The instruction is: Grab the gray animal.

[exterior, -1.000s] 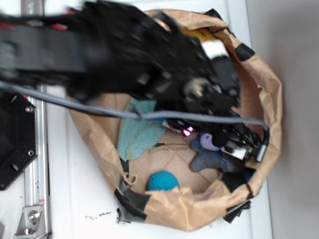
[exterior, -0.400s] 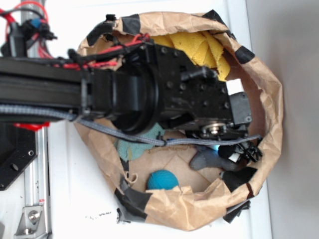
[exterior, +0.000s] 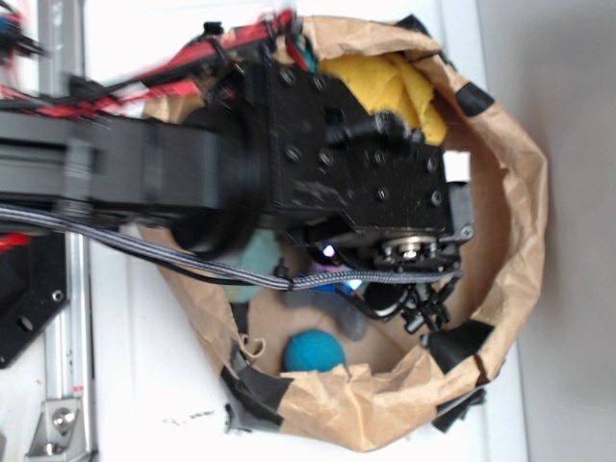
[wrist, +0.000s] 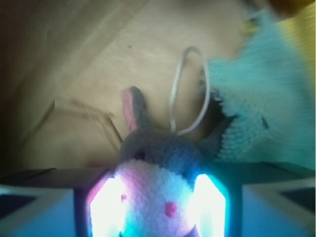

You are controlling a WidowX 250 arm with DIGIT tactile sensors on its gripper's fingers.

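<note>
Gray animal (wrist: 160,192) sits pinched in the pincer (wrist: 157,207) at the wrist; outside, seemingly arm-hidden.

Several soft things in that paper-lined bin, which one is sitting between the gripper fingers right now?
The gray animal, with cream face, pink-lined ear and white loop, sits between the lit fingers. The teal ball lies apart near the rim; the yellow cloth lies at the far end.

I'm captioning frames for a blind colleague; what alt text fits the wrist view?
Close-up of the gray animal, a plush bunny with cream face, between the gripper fingers, its white loop lying on brown paper. A teal cloth sits at the right.
</note>
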